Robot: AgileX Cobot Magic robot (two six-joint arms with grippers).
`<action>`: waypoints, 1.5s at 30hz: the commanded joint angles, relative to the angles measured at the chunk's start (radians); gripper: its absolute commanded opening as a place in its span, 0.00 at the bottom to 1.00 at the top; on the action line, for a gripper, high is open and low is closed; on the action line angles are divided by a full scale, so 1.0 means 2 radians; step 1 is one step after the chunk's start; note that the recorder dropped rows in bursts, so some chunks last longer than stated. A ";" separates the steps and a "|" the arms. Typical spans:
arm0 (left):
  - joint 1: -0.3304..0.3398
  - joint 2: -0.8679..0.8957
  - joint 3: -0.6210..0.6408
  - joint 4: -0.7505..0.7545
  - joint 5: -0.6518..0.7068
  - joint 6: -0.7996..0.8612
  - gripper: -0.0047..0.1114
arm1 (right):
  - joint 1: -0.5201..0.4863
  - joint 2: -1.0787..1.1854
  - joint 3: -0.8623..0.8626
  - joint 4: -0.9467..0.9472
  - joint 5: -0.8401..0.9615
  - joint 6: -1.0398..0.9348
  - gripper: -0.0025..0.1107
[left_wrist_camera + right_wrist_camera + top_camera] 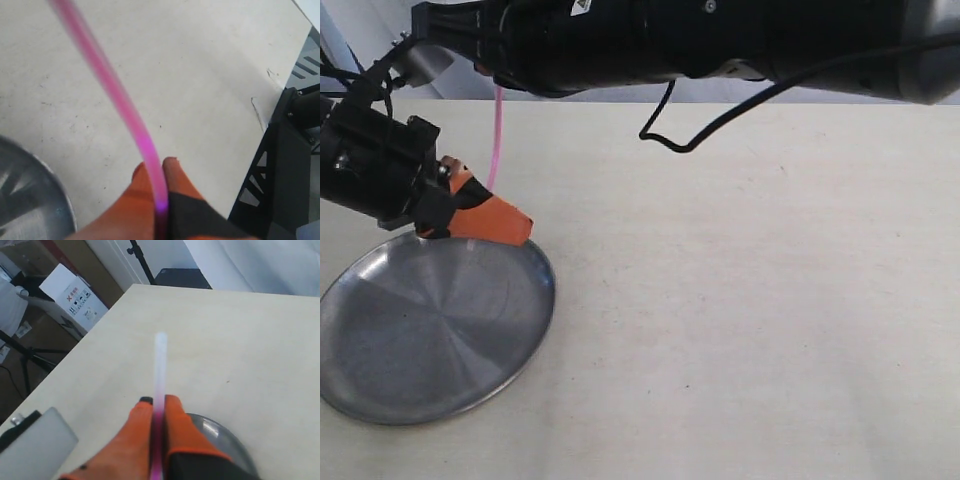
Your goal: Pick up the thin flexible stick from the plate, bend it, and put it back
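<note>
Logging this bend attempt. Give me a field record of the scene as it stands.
stick: thin, pink, off the plate, gently curved
left gripper: shut on stick
right gripper: shut on stick, pale end pokes past its fingertips
plate: silver, on table, stick not on it
task stage: stick held between both grippers, not yet put back

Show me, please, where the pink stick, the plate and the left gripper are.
stick (pixel 144 144): left wrist view, its bent middle stretch.
plate (pixel 430 330): exterior view, bare centre of its floor.
left gripper (pixel 156 170): left wrist view, midway between its fingertips.
</note>
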 commanded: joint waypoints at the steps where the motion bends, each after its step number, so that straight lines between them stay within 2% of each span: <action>1: -0.025 -0.006 -0.016 -0.031 0.001 0.041 0.04 | 0.001 -0.010 0.003 -0.034 0.055 -0.002 0.02; 6: -0.077 -0.006 -0.031 0.014 -0.024 0.043 0.04 | 0.001 -0.011 0.003 -0.075 0.079 0.031 0.02; 10: -0.101 -0.006 -0.037 0.034 -0.047 0.041 0.04 | 0.001 -0.013 0.004 -0.113 0.093 0.066 0.02; 16: -0.102 -0.018 -0.037 0.040 -0.076 0.041 0.04 | -0.011 -0.027 0.064 -0.184 0.068 0.166 0.02; 19: -0.102 -0.020 -0.037 0.040 -0.083 0.041 0.04 | -0.020 -0.036 0.091 -0.181 0.046 0.175 0.02; 24: -0.102 -0.020 -0.037 0.037 -0.090 0.041 0.04 | -0.023 -0.042 0.098 -0.173 0.059 0.177 0.02; 28: -0.102 -0.020 -0.037 0.037 -0.098 0.038 0.04 | -0.023 -0.040 0.098 -0.173 0.066 0.222 0.02; 30: -0.102 -0.019 -0.037 0.051 -0.113 -0.009 0.04 | -0.023 -0.043 0.098 -0.173 0.061 0.238 0.02; 32: -0.102 -0.015 -0.037 0.117 -0.141 -0.113 0.04 | -0.020 -0.054 0.098 -0.173 0.060 0.241 0.02; 34: -0.102 -0.012 -0.037 0.186 -0.149 -0.164 0.04 | -0.018 -0.062 0.098 -0.178 0.058 0.237 0.02; 41: -0.102 -0.009 -0.037 0.157 -0.166 -0.150 0.04 | -0.018 -0.064 0.099 -0.186 0.063 0.237 0.02; 45: -0.102 -0.006 -0.037 0.158 -0.172 -0.154 0.04 | -0.018 -0.065 0.130 -0.186 0.054 0.243 0.02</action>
